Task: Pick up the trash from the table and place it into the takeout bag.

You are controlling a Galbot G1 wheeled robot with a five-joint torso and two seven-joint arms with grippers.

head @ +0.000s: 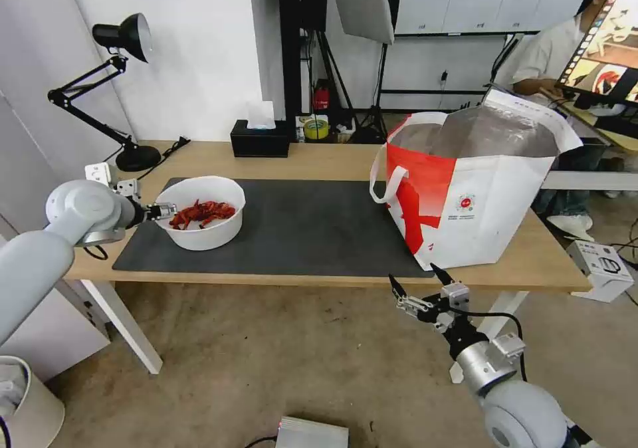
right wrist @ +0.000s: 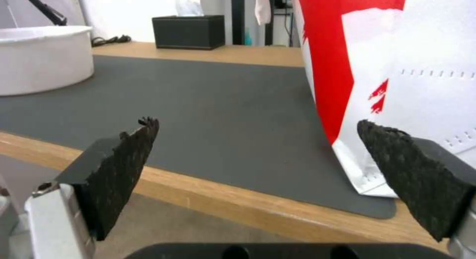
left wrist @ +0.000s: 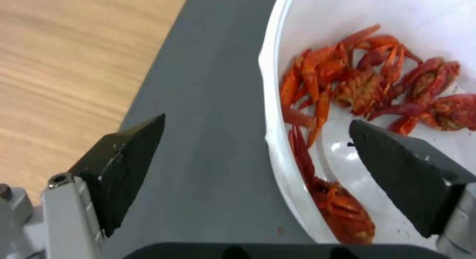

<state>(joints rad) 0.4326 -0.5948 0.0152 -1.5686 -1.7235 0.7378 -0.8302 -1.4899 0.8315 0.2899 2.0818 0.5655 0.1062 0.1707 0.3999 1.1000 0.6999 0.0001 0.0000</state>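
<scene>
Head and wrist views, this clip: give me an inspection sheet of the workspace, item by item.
Surface: light-wood table with a dark grey mat.
Job's things: white bowl of red scraps at the mat's left end; takeout bag standing open at the right end.
Clutter: black tissue box and desk lamp at the back edge.
Grippers: left gripper open, straddling the bowl's rim; right gripper open, below the table's front edge near the bag.
Cables: lamp cord on the table.
Surroundings: small box on the floor at right.
</scene>
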